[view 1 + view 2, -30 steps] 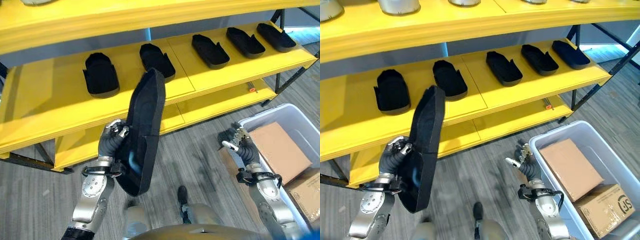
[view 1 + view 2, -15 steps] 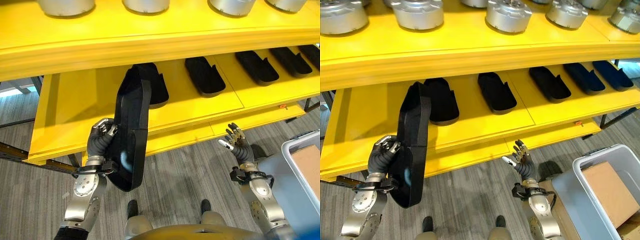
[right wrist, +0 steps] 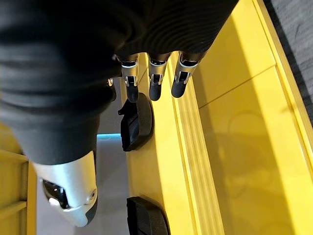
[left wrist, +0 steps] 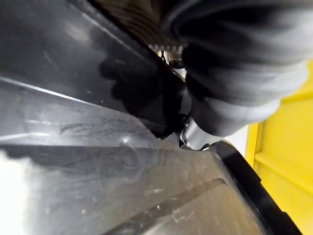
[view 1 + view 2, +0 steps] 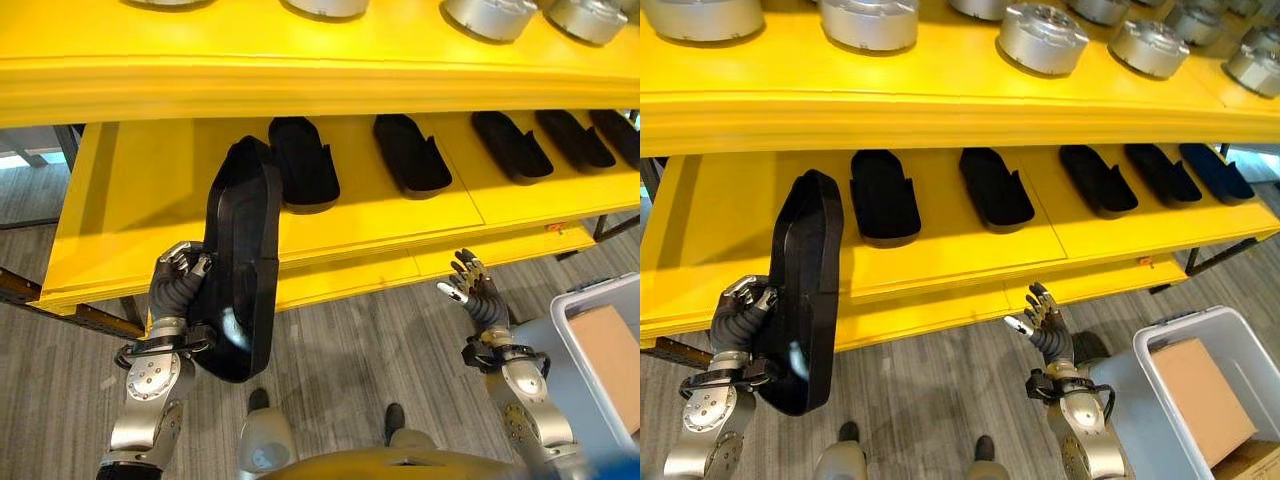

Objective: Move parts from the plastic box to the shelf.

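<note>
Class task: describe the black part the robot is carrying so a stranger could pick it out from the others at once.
Start at the yellow shelf with its row of black parts lying flat. In front of its left end, the left hand grips one black part. It alone stands on edge, off the shelf.

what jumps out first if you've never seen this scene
The long black part held upright in the left hand, in front of the yellow shelf. Behind it, a row of similar black parts lies on that shelf, with silver discs above; the right hand hovers open, empty.
</note>
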Available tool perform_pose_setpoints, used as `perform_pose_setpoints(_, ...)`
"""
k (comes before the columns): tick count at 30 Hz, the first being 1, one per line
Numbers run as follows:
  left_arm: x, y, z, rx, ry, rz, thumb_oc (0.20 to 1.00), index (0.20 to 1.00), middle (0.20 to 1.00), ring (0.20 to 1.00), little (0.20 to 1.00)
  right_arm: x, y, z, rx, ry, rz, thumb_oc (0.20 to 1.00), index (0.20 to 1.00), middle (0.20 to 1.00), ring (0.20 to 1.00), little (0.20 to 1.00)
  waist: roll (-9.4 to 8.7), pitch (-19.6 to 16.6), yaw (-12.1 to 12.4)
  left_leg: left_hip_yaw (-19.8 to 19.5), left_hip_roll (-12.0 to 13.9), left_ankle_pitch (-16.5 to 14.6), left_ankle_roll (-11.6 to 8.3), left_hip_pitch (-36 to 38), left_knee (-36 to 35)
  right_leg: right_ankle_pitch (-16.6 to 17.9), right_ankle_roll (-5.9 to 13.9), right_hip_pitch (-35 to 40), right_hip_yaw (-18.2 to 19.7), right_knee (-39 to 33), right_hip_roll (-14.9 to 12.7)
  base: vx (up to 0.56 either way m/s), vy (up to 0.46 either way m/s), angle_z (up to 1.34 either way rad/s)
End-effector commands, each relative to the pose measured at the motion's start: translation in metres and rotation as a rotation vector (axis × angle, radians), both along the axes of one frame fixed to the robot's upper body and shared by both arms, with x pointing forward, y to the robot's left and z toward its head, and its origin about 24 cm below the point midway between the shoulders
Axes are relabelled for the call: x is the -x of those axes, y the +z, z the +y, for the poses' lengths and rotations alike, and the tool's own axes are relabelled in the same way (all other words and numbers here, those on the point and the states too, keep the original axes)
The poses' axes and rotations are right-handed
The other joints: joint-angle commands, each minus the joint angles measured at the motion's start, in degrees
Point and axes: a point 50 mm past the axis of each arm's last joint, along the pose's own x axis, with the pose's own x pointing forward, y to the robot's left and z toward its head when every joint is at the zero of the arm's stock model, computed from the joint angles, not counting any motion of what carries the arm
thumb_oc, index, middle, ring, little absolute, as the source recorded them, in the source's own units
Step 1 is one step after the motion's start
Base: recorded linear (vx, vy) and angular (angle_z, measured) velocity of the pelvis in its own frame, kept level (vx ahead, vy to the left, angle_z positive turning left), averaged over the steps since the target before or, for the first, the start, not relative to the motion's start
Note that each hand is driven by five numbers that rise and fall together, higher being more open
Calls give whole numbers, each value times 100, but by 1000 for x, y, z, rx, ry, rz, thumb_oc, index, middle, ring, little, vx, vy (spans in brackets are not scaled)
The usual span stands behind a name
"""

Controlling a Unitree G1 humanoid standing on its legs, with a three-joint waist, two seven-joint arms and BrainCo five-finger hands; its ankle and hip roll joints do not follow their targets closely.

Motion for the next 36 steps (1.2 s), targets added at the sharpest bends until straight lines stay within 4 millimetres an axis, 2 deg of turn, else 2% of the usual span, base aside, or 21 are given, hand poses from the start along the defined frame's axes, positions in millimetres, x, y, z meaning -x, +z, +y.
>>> perform_pose_setpoints(1,-7,24,0,-42,1,-144,200,200,200,200,200,-2,15,-11,29,-13,-78,1000,1000,1000,1000,1000,164,-313,-35,-200,589,527,-98,334,-489,3,229,63,60,590,-102,34,3,-2)
perform_pose_setpoints(2,-14,28,13,-95,87,-150,200,200,200,200,200,-4,16,-11,36,-4,-80,1000,1000,1000,1000,1000,170,-333,-25,-218,593,539,-123,342,-485,-35,226,97,34,610,-91,97,23,-3)
perform_pose_setpoints(3,-23,42,41,-125,275,-211,200,200,200,200,200,-5,16,-9,37,15,-79,1000,1000,1000,1000,1000,173,-360,-7,-229,565,531,-159,342,-457,-70,233,142,-12,656,-104,108,28,15)
perform_pose_setpoints(4,-28,53,51,-130,337,-250,200,200,200,200,200,-7,16,-7,33,22,-80,1000,1000,1000,1000,1000,158,-351,-12,-265,550,518,-174,305,-412,-91,238,148,-37,681,-113,82,26,26)
perform_pose_setpoints(8,-36,65,56,-153,367,-284,200,200,200,200,200,-8,16,-5,29,35,-78,1000,1000,1000,1000,1000,153,-363,-26,-304,534,499,-185,244,-346,-97,251,142,-64,715,-112,10,2,11)
perform_pose_setpoints(10,-52,89,61,-229,395,-330,200,200,200,200,200,-10,16,-2,31,54,-77,1000,1000,1000,1000,1000,161,-363,-48,-354,521,471,-213,119,-200,-128,270,105,-98,799,-125,-3,3,3)
perform_pose_setpoints(12,-62,102,65,-252,417,-353,200,200,200,200,200,-12,16,0,36,68,-77,1000,1000,1000,1000,1000,163,-347,-67,-405,518,443,-228,20,-83,-169,273,79,-110,858,-129,-14,0,17)
perform_pose_setpoints(19,-74,142,85,-294,506,-422,200,200,200,200,200,-9,14,1,43,88,-66,1000,1000,1000,1000,1000,181,-213,-88,-581,523,403,-277,-291,209,-254,286,-21,-191,1021,-112,-27,-5,11)
perform_pose_setpoints(21,-76,145,86,-296,509,-425,200,200,200,200,200,-9,14,2,42,92,-65,1000,1000,1000,1000,1000,184,-202,-92,-601,523,400,-284,-324,226,-261,285,-29,-204,1027,-107,-7,-3,4)
perform_pose_setpoints(23,-80,157,89,-333,511,-432,200,200,200,200,200,-9,14,1,47,97,-63,1000,1000,1000,1000,1000,185,-163,-92,-656,527,409,-298,-397,268,-271,287,-51,-237,1045,-99,-38,-14,19)
perform_pose_setpoints(24,-88,174,91,-400,504,-426,200,200,200,200,200,-10,14,2,50,103,-66,1000,1000,1000,1000,1000,192,-93,-109,-733,509,412,-310,-531,360,-288,292,-102,-272,1088,-86,-59,-14,20)
perform_pose_setpoints(30,-96,186,95,-441,496,-400,200,200,200,200,200,-11,15,2,50,113,-70,1000,1000,1000,1000,1000,214,-5,-116,-812,498,407,-308,-682,490,-303,286,-175,-294,1164,-80,-33,0,11)
perform_pose_setpoints(32,-110,212,104,-508,504,-338,200,200,200,200,200,-13,16,2,56,121,-74,1000,1000,1000,1000,1000,244,184,-158,-928,487,404,-297,-961,659,-302,294,-350,-329,1271,-54,-108,4,10)
perform_pose_setpoints(36,-115,220,107,-515,520,-319,200,200,200,200,200,-14,17,3,52,123,-79,1000,1000,1000,1000,1000,224,253,-157,-964,491,401,-288,-1074,720,-302,293,-427,-342,1303,-46,-36,-3,10)
